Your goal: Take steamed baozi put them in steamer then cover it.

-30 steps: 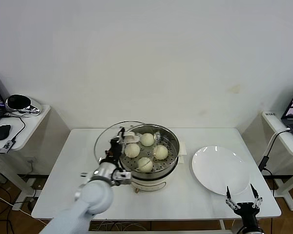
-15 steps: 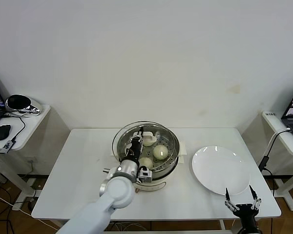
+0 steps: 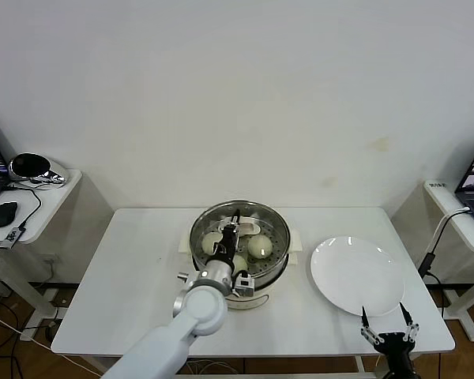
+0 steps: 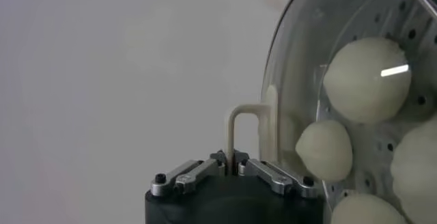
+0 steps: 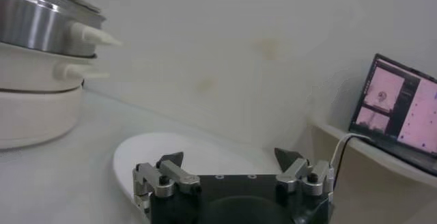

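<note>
Lid (image 3: pixel 239 234) has travelled from left of the pot to sit centred over it since a second ago; covering looks nearly done, only release left. Left gripper (image 4: pixel 231 162) clenched on the lid's cream handle (image 4: pixel 240 128). Pot (image 3: pixel 278 260) near table centre, buns (image 3: pixel 258 246) inside. Right gripper (image 5: pixel 231 166) spread, holding nothing, at the near right corner beside the plate (image 3: pixel 355 276).

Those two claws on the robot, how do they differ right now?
The left claw is shut on the cover by its handle, over the steamer; the right claw is open and holds nothing. The left reaches out over the table's middle; the right waits at the near edge by the white plate. Both look alike.
</note>
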### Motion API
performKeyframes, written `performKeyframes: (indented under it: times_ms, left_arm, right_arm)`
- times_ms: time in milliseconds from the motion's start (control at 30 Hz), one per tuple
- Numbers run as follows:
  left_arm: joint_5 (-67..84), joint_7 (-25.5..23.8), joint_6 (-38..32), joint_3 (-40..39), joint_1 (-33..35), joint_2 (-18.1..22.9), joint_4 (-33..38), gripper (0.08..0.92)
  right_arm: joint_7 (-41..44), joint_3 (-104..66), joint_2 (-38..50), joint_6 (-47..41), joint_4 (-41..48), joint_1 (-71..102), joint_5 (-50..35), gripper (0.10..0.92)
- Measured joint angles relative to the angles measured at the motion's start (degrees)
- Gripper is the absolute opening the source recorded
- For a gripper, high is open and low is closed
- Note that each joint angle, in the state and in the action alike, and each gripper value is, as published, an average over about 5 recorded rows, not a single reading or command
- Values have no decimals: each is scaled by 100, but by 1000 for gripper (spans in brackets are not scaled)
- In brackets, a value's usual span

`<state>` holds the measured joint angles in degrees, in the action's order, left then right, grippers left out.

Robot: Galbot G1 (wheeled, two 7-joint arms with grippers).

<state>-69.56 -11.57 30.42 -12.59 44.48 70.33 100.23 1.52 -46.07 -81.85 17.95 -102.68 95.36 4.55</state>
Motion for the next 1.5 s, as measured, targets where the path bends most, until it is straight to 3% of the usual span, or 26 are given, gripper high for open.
performKeyframes:
  times_ms: [433, 867, 1233, 1500]
  left_arm:
    - [25, 22, -28, 45, 32, 83, -72, 146]
    - [393, 227, -99, 312, 535, -188, 697, 493]
    - [1620, 797, -690, 970, 2074, -550, 2160, 795]
    - [3703, 1454, -1986, 2438, 4007, -370, 2876, 823]
  right_arm:
    - [7, 25, 3, 5, 22, 3, -15, 823]
    - [8, 70, -9, 22, -12, 44, 15, 823]
    - [14, 158, 86, 60, -26, 80, -10, 823]
    - [56, 265, 186, 76, -31, 52, -102, 823]
